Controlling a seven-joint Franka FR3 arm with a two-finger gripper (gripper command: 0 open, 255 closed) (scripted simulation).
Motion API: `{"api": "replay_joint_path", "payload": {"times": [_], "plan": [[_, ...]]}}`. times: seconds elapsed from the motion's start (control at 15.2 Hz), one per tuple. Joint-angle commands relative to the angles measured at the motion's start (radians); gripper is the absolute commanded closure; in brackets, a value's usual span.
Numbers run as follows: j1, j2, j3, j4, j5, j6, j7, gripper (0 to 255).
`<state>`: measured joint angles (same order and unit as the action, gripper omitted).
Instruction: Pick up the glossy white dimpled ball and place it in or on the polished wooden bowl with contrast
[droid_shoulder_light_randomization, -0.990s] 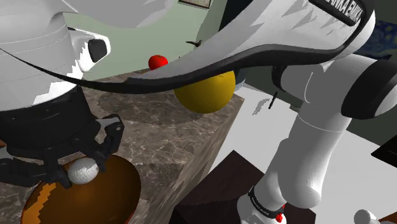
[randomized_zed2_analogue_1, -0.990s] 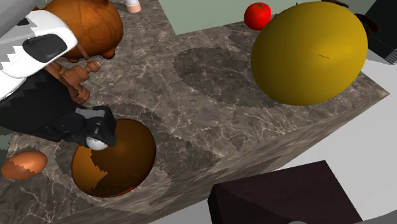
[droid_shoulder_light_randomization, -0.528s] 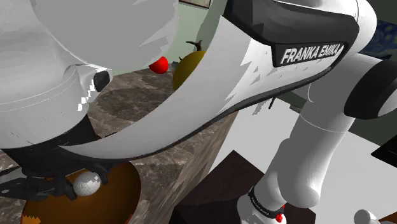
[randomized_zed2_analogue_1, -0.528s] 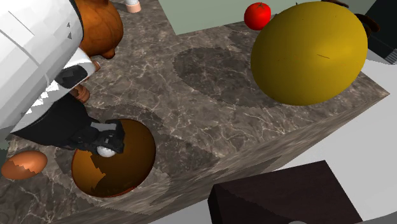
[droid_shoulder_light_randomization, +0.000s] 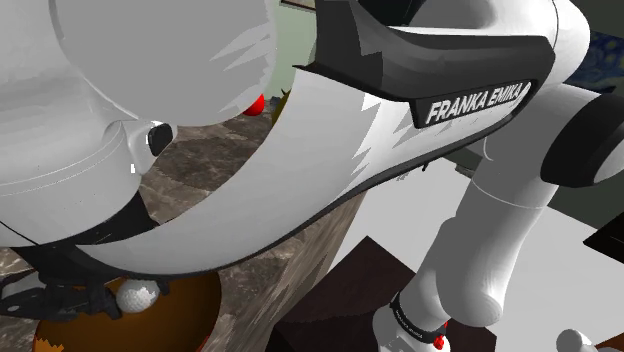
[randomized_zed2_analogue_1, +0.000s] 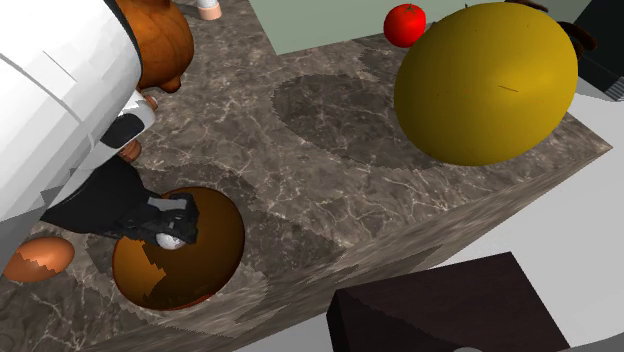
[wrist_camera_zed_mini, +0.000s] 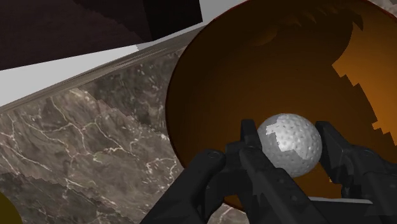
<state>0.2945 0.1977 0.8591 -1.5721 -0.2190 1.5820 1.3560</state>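
Broadly, a dark veined marble counter spreads beneath the gripper and well beyond it. The white arm reaches down over the counter's near corner and carries the black gripper at its end. Well apart from the gripper, towards the far end of the counter, sits a big yellow rounded thing. A dark box stands off the counter's edge, also well away from the gripper.

Directly under the gripper lies the brown bowl, glossy, with a lighter orange patch inside; in the wrist view its hollow lies straight beyond the fingertips. A brown egg-shaped thing rests on the counter near the gripper, just outside the bowl. A small red fruit sits far from the gripper, beside the yellow thing.

The gripper is closed partway, its two fingers clasping the white dimpled ball on either side. The ball hangs at the fingertips over the bowl's hollow, near its rim; whether it touches the bowl I cannot tell.
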Motion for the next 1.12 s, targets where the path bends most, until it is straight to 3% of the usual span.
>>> {"api": "replay_joint_path", "payload": {"times": [0.0, 0.33, 0.59, 1.06], "plan": [[0.0, 0.0, 0.0, 0.0, 0.0, 0.0, 0.0, 0], [0.0, 0.0, 0.0, 0.0, 0.0, 0.0, 0.0, 0], [0.055, 0.06, 0.005, 0.19, -0.042, -0.15, 0.019, 0], [0.055, 0.06, 0.004, 0.19, -0.041, -0.15, 0.019, 0]]}}
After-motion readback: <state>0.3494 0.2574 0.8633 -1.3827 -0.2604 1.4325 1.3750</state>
